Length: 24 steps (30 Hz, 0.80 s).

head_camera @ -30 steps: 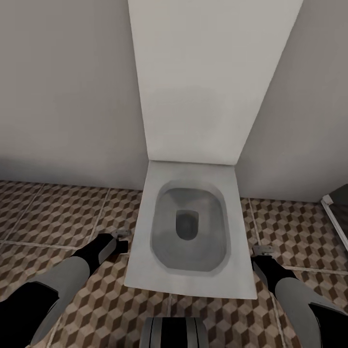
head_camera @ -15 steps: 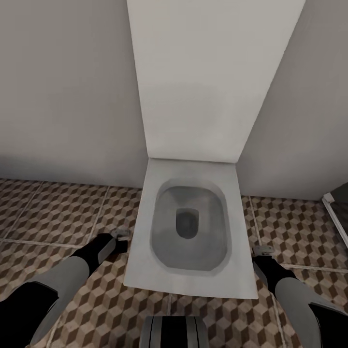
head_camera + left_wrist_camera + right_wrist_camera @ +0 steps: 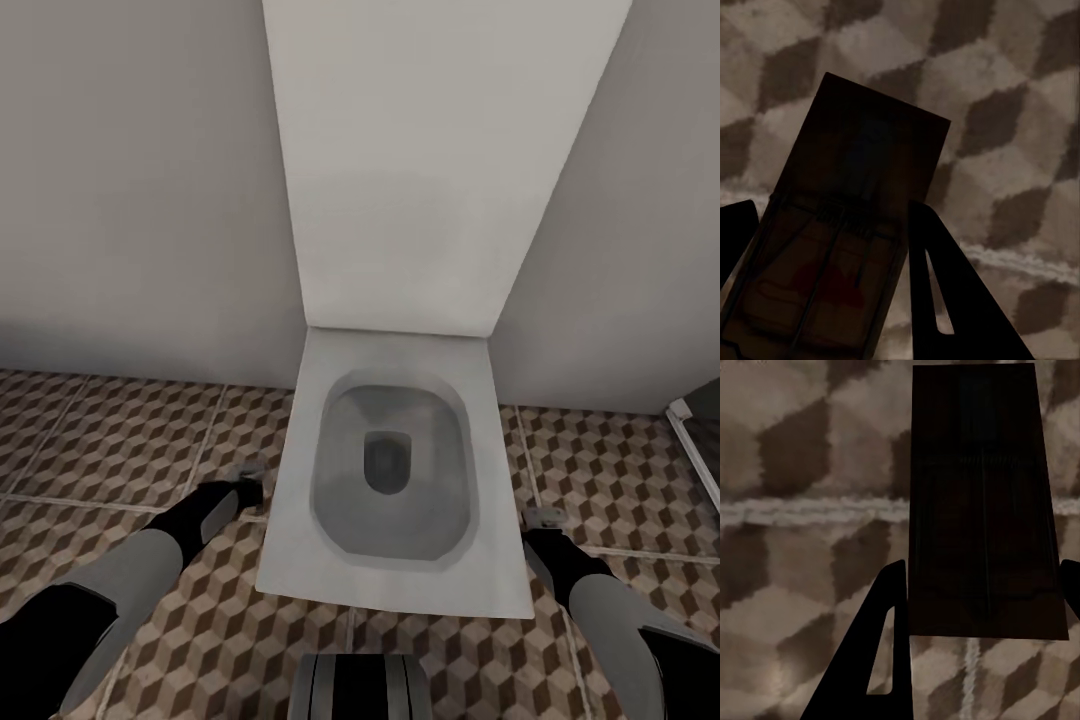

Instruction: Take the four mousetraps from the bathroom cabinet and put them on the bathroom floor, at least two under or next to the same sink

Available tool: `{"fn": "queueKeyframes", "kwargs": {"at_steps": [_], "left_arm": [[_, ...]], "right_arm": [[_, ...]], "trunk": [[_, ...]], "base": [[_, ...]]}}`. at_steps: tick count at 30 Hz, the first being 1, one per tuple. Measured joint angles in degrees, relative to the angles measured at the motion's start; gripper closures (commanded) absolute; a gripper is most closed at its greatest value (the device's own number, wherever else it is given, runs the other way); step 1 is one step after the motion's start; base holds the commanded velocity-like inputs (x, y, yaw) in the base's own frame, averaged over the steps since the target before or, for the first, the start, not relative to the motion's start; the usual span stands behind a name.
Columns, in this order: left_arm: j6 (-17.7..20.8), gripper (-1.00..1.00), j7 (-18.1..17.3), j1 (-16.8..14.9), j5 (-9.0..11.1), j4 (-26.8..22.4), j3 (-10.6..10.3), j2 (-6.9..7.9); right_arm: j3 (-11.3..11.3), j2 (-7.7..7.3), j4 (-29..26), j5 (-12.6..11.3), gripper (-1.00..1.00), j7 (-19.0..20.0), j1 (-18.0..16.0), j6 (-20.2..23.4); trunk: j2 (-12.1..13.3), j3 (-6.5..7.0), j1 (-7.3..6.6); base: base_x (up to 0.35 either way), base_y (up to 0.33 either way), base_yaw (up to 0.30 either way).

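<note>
Each gripper holds a mousetrap over the cube-patterned bathroom floor [image 3: 120, 440], one on either side of a toilet. My left gripper [image 3: 243, 488] is shut on a tan mousetrap [image 3: 847, 247] with dark wire and a red mark, and its dark fingers [image 3: 945, 300] flank the board. My right gripper [image 3: 545, 520] is shut on a second mousetrap [image 3: 982, 510], which looks dark in shadow, with a finger [image 3: 881, 660] beside it. In the head view only a small grey end of each trap shows at the gripper tips. The cabinet, the sink and the other mousetraps are out of view.
A white toilet [image 3: 395, 470] with its open bowl stands straight ahead between my arms, against a tall white panel [image 3: 430, 150] and grey walls. A white frame edge [image 3: 690, 425] shows at the right. My base [image 3: 360, 685] is at the toilet's front.
My left gripper has shifted slightly forward and the trap's end in it shows less. The right arm has held still. The camera tilted a little at first.
</note>
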Motion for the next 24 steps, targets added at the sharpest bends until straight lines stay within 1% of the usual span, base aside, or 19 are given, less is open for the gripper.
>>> {"fn": "queueKeyframes", "kwargs": {"at_steps": [2,9,12,14,21,24], "left_arm": [[-1.1,1.0,0.0,0.0,0.0,0.1,0.0,0.01],[-1.8,1.0,-0.1,0.1,0.1,0.2,-0.1,-0.16],[-1.9,1.0,-0.1,0.1,0.0,0.3,-0.1,-0.17],[-1.9,1.0,-0.1,0.1,0.0,0.3,-0.1,-0.17],[-1.9,1.0,-0.1,0.2,0.0,0.4,-0.2,-0.25],[-2.2,1.0,-0.1,0.2,0.0,1.6,-0.2,-0.5]], "right_arm": [[0.0,0.0,0.0,0.0,1.0,0.0,0.0,-0.9],[0.3,0.0,0.2,0.1,1.0,0.1,0.0,-2.9],[1.7,-0.02,0.6,0.3,1.0,0.1,0.0,-4.9],[2.1,-0.01,0.6,0.4,1.0,0.1,0.0,-5.6],[2.6,-0.1,0.8,0.4,1.0,0.0,0.0,-6.4],[2.6,-0.09,0.8,0.4,1.0,0.0,0.0,-6.5]], "trunk": [[0.0,0.0,0.0],[0.0,0.0,0.0],[0.0,0.0,0.0],[0.0,0.0,0.0],[0.0,0.0,0.0],[0.0,0.0,0.0]], "base": [[0.0,0.0,0.0],[0.0,0.0,0.0],[0.0,0.0,0.0],[0.0,0.0,0.0],[0.0,0.0,0.0],[0.0,0.0,0.0]]}}
